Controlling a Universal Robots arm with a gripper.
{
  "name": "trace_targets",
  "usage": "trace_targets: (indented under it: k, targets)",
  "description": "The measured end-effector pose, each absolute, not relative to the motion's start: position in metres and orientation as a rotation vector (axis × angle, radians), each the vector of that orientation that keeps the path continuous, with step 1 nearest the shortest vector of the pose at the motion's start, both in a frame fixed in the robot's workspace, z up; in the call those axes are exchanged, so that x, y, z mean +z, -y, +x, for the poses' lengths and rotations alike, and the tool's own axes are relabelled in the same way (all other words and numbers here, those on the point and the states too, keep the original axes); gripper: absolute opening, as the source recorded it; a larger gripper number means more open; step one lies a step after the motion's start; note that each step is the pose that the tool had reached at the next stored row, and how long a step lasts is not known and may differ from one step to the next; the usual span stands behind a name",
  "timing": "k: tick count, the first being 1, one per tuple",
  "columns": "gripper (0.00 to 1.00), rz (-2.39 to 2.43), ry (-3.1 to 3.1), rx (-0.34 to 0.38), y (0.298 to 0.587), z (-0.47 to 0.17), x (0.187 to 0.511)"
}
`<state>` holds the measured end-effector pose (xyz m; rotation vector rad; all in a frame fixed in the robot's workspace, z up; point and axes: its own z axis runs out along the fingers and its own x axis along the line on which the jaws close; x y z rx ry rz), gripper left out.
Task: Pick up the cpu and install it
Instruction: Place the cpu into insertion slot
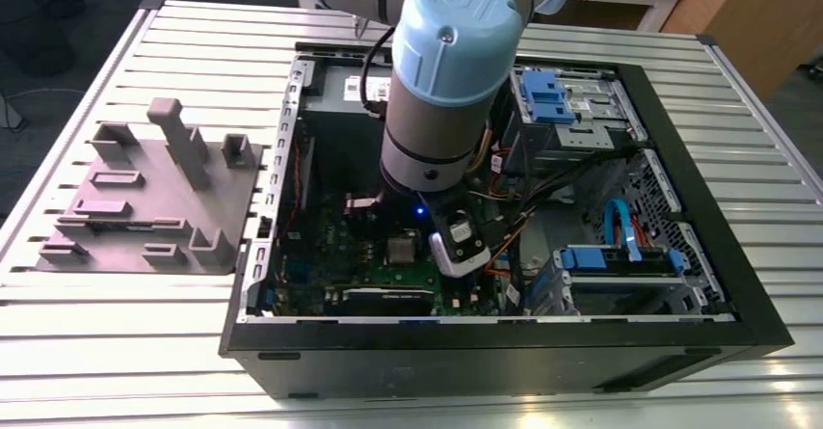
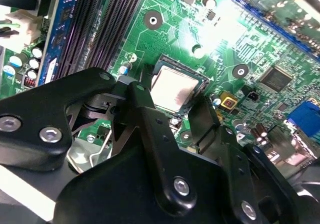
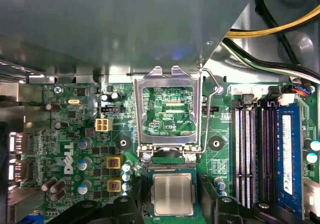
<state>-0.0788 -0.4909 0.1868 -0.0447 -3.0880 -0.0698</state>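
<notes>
The cpu [image 3: 172, 194], a small silvery square chip, lies flat in the motherboard socket; it also shows in the second wrist view [image 2: 173, 88] and in the exterior view [image 1: 403, 248]. My gripper [image 3: 172, 205] hangs just above it, open, with one black finger [image 2: 141, 100] on each side of the chip and a small gap to its edges. The socket's metal load plate [image 3: 167, 109] stands flipped up beside the chip, its wire lever [image 3: 207, 115] released. In the exterior view the arm [image 1: 444, 101] reaches down into the open computer case [image 1: 515, 347].
A grey holder block [image 1: 142, 198] with upright posts sits on the slatted table at the exterior view's left. Memory slots [image 3: 250, 149] and a blue memory stick [image 3: 286, 154] run beside the socket. Cables [image 3: 270, 32], drive bays [image 1: 566, 101] and case walls crowd the arm.
</notes>
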Motion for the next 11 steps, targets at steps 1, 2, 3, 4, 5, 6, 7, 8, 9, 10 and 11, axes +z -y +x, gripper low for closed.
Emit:
trace_targets:
  k: [1,2,3,4,5,6,7,8,9,10,11]
  targets:
    - [0.56,-0.045,3.088,-0.070,0.4910,-0.0786,0.1863]
    - [0.56,-0.045,3.088,-0.069,0.4910,-0.0786,0.1861]
    - [0.56,-0.045,3.088,-0.069,0.4910,-0.0786,0.1861]
    - [0.56,-0.045,3.088,-0.069,0.4910,-0.0786,0.1861]
    - [0.56,-0.045,3.088,-0.068,0.4910,-0.0786,0.1861]
    - [0.56,-0.045,3.088,-0.068,0.4910,-0.0786,0.1860]
    - [0.56,-0.045,3.088,-0.068,0.4910,-0.0786,0.1860]
    - [0.56,-0.045,3.088,-0.068,0.4910,-0.0786,0.1860]
    - [0.56,-0.045,3.089,-0.068,0.4909,-0.0786,0.1860]
    - [0.56,-0.045,3.090,-0.068,0.4909,-0.0787,0.1859]
    - [0.56,-0.045,3.092,-0.068,0.4909,-0.0787,0.1859]
